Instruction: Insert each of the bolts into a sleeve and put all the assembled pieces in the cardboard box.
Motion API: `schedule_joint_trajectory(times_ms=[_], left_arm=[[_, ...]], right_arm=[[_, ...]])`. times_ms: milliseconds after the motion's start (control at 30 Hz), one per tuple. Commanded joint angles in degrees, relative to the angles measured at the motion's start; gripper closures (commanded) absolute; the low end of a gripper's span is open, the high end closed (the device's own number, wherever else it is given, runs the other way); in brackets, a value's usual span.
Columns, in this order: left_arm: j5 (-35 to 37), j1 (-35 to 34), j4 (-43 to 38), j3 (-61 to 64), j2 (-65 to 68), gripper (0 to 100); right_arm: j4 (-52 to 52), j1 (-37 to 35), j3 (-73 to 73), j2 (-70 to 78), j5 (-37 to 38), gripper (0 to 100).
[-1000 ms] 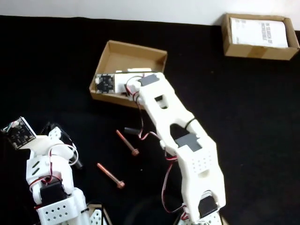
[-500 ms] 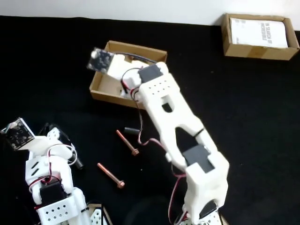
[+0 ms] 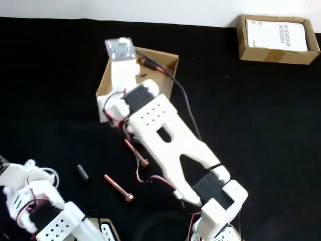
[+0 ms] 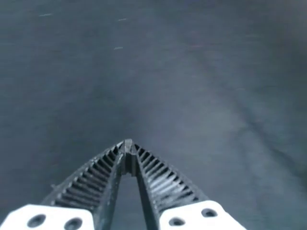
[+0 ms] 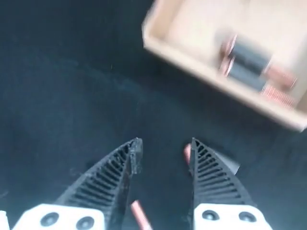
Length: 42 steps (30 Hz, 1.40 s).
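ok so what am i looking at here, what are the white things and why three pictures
These are two robot arms, left arm and right arm, on a black cloth. The high view looks down from above; the other two come from a camera on each arm's wrist, looking along its pincer. The left pincer is shut on nothing. The right pincer is open and empty, near the cardboard box, which holds assembled pieces, bolts in black sleeves. On the cloth lie one copper bolt, a second bolt and two loose sleeves. Another box sits at the far edge.
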Motion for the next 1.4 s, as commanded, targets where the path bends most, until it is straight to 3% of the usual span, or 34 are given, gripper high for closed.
schedule_joint_trajectory(times_ms=[0,167,400,600,900,1367], left_arm=[[-3.08,-8.22,2.02,0.92,-0.57,99],[-10.81,-20.09,4.57,0.92,-0.57,99],[-17.93,-34.24,5.01,0.92,-0.57,99],[-27.34,-34.33,5.1,0.92,-0.57,99],[-27.43,-31.25,11.25,0.92,-0.57,99],[-27.43,-31.16,11.16,0.92,-0.57,99]], right_arm=[[-0.04,-4.7,6.9,-3.47,-4.31,85.8],[-8.57,-9.27,17.19,-3.47,-5.01,85.8],[-16.57,-14.37,19.12,-3.38,-5.01,85.8],[-21.14,-16.48,19.12,-1.01,-5.01,85.8],[-21.32,-21.58,15.34,9.19,-4.66,85.8],[-17.36,-24.48,-2.68,24.31,-4.75,85.8]])
